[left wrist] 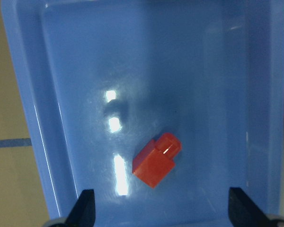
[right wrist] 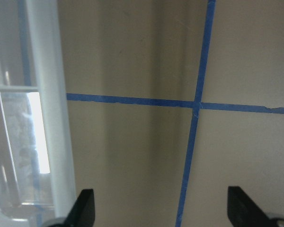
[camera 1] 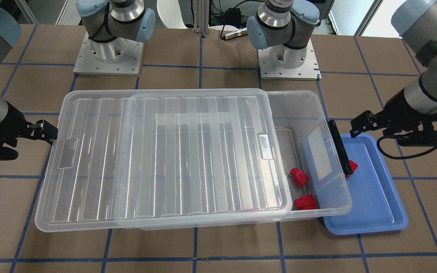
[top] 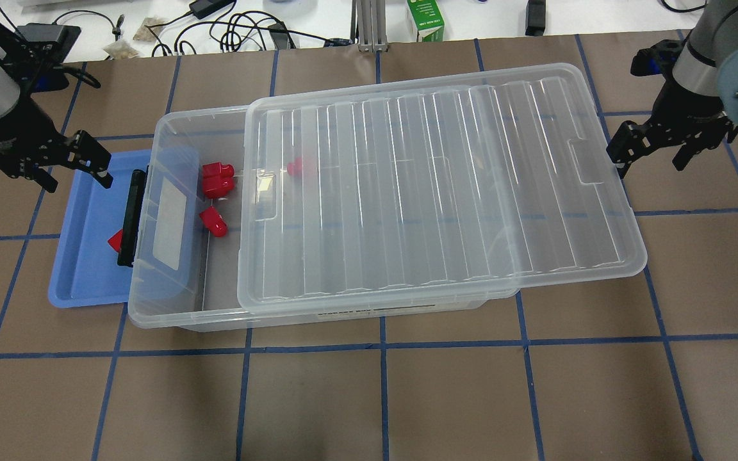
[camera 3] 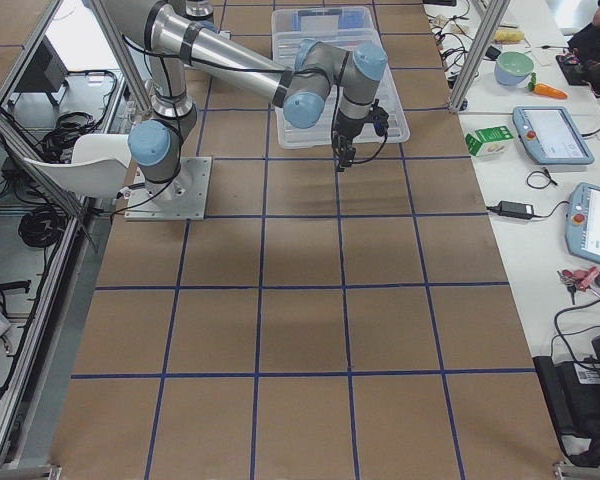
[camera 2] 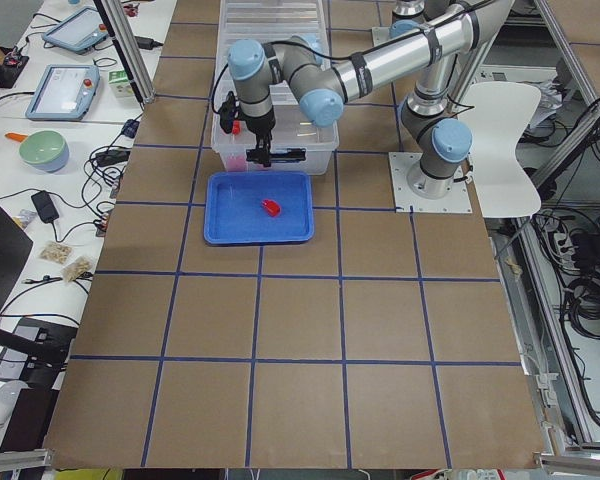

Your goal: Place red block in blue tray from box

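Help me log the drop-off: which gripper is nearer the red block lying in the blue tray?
Left. The left gripper hovers open over the red block in the blue tray; the right gripper is beyond the opposite end of the box.

Silver arms [camera 1: 431, 89], lt-blue joint caps [camera 1: 146, 25], blk jaws.

Green carton [top: 425, 19] (white lettering), white chair [camera 2: 500, 115]

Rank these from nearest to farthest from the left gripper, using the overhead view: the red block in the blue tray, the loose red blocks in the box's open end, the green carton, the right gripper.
1. Red block, in the blue tray, nearly under the left gripper.
2. Loose red blocks, in the box, beyond the tray.
3. Green carton, past the table's far edge.
4. Right gripper, at the opposite end.
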`<state>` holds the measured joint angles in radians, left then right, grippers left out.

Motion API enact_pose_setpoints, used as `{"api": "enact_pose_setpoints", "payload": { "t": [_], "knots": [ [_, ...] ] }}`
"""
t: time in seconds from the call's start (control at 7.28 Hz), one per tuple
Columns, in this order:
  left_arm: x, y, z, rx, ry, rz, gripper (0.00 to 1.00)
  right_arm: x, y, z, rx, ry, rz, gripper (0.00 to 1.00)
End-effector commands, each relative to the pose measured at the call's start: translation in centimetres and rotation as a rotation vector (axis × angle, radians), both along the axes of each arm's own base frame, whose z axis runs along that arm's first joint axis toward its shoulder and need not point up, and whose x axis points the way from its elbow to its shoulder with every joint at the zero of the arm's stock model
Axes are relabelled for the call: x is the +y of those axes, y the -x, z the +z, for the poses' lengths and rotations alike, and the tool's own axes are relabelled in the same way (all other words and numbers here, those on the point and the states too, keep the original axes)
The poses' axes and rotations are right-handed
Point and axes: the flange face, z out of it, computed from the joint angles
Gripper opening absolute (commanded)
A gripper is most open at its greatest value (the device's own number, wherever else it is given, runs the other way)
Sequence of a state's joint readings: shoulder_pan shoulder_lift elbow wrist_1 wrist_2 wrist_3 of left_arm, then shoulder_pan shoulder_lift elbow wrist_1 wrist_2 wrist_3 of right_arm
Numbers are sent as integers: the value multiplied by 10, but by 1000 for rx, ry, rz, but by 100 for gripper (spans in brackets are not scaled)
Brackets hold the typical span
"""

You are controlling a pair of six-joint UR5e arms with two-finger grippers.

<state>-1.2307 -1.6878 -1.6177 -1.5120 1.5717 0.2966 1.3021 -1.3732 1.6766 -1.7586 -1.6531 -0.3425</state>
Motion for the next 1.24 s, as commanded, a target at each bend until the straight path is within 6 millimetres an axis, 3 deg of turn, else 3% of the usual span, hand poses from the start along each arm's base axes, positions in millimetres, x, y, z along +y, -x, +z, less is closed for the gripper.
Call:
{"api": "enact_pose_setpoints", "payload": {
  "t": [0.0,0.27,0.41,0.55,0.69,0.82,1.1],
  "knots": [
    [36,87,56,-21,7,32,100,0,-29,1,-39,8,-53,100],
    [72,165,89,-37,67,7,100,1,-61,0,-30,10,-83,100],
    [88,184,99,-43,90,-35,100,2,-80,0,-24,11,-107,100],
    [87,182,97,-63,100,-33,100,3,-99,-1,-19,11,-124,100],
    [74,176,90,-58,124,-23,100,5,-111,-1,-15,12,-140,100],
    [63,180,74,-57,132,-18,100,7,-115,1,-14,15,-141,100],
    [56,180,80,-54,178,-7,100,8,-126,0,-35,14,-160,100]
  ]
}}
